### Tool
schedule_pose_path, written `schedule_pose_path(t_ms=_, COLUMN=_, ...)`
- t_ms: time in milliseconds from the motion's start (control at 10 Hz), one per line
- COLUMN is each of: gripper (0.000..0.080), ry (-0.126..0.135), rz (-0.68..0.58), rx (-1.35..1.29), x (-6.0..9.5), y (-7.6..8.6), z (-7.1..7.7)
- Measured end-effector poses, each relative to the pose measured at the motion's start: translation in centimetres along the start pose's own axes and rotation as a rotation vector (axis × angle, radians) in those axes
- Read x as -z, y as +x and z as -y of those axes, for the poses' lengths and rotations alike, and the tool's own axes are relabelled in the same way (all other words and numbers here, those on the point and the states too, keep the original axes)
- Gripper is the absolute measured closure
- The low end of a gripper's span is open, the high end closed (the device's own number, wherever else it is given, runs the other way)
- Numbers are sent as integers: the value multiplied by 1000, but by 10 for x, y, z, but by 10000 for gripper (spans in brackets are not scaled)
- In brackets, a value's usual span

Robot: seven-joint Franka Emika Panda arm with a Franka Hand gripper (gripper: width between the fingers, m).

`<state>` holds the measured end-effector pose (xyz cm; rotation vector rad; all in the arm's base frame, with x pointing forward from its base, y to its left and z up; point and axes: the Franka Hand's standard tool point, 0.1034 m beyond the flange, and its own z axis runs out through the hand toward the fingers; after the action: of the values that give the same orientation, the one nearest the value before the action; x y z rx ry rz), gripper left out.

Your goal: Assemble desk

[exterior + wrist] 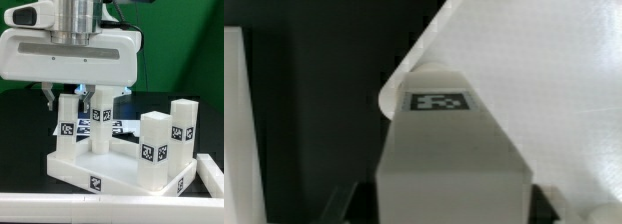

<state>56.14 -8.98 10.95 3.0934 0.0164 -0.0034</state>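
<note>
The white desk top [110, 178] lies flat on the black table with four white block legs standing on it. Two legs [154, 150] [183, 128] stand at the exterior view's right, and a third [100, 125] stands at the back. My gripper [65, 98] hangs over the back left leg [68, 128], its dark fingers down either side of the leg's upper end. In the wrist view this tagged leg [446, 150] fills the gap of the gripper [455, 212], and both fingers [363, 205] lie against its sides. The leg stands upright.
The marker board [122, 127] lies flat on the table behind the desk top. A white rail [60, 208] runs along the front edge, and another white piece [210, 175] sits at the exterior view's right. A green wall is behind.
</note>
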Motion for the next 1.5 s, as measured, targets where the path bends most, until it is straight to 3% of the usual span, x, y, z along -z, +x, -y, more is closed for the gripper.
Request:
schedule_pose_path(t_ms=400, gripper=506, ry=6, rz=1, rx=-232, x=-1, y=0, z=1)
schedule_pose_path(t_ms=700, gripper=506, ry=61, rz=-2, rx=-567, x=-2, y=-2, z=-3)
schedule_pose_path(t_ms=1000, gripper=506, ry=89, rz=7, rx=-857, x=-2, y=-2, z=-4)
schedule_pose_path(t_ms=1200, gripper=506, ry=90, rz=16, rx=-1032, x=-2, y=-3, z=-4)
schedule_pose_path(t_ms=1500, gripper=506, ry=132, rz=40, rx=-1403, x=-2, y=-2, z=-4)
